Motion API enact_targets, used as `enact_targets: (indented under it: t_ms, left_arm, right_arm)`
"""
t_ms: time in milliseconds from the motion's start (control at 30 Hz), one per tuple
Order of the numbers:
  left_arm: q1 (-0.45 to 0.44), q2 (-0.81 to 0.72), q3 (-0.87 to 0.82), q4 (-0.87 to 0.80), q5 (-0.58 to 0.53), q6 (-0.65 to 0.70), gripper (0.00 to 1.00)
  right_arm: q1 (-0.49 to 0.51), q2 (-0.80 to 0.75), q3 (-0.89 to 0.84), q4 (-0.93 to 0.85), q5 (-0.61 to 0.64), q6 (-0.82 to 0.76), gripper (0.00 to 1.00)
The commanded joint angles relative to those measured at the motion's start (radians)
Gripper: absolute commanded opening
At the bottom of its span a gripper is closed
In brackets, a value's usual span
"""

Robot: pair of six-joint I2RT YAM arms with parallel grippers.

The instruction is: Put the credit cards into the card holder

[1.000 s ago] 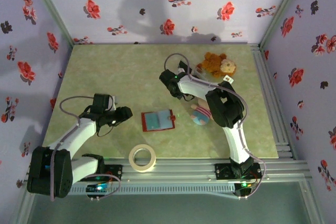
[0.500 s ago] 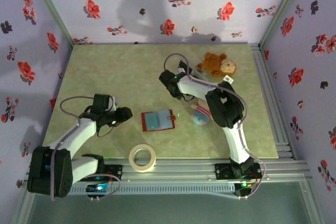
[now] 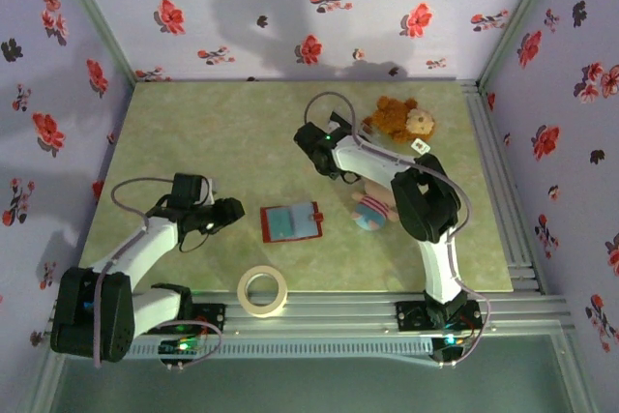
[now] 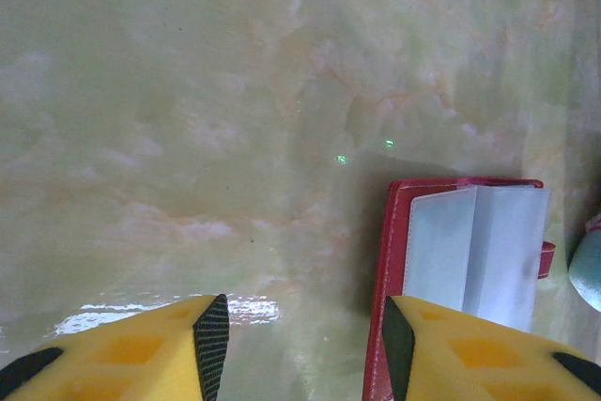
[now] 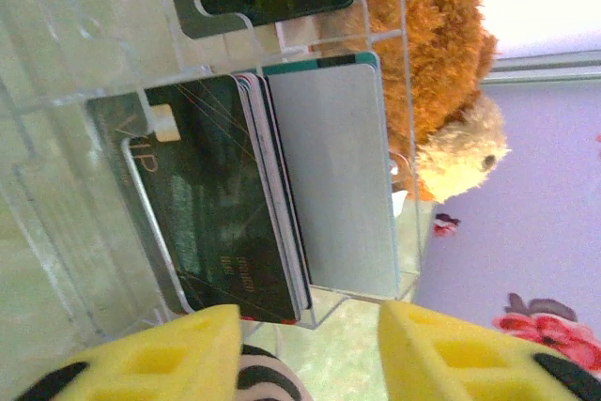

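Several credit cards (image 5: 235,204) stand just ahead of the released right tool (image 5: 310,326); the card holder (image 4: 470,251) lies beside the released left tool (image 4: 305,335).

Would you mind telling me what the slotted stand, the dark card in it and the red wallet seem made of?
The stand looks like clear hard plastic: see-through, with glossy edges. The dark card seems thin smooth plastic, faintly reflective. The wallet looks like red leather or imitation, with a raised rim; which one is unclear.
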Motion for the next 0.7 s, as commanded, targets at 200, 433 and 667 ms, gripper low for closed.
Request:
enact_targets:
  t_ms: [200,433,667]
  left_arm:
    - [0.009,-0.003,0.021,-0.025,0.021,0.024,0.5]
    - [0.009,-0.002,0.012,-0.018,0.02,0.022,0.51]
    - [0.009,0.0,0.017,-0.028,0.019,0.032,0.51]
  right_arm:
    - [-0.065,0.026,-0.015,0.082,-0.137,-0.04,0.51]
    - [-0.078,0.05,-0.022,0.102,-0.076,-0.051,0.4]
    - [-0.071,0.048,-0.019,0.105,-0.005,-0.053,0.24]
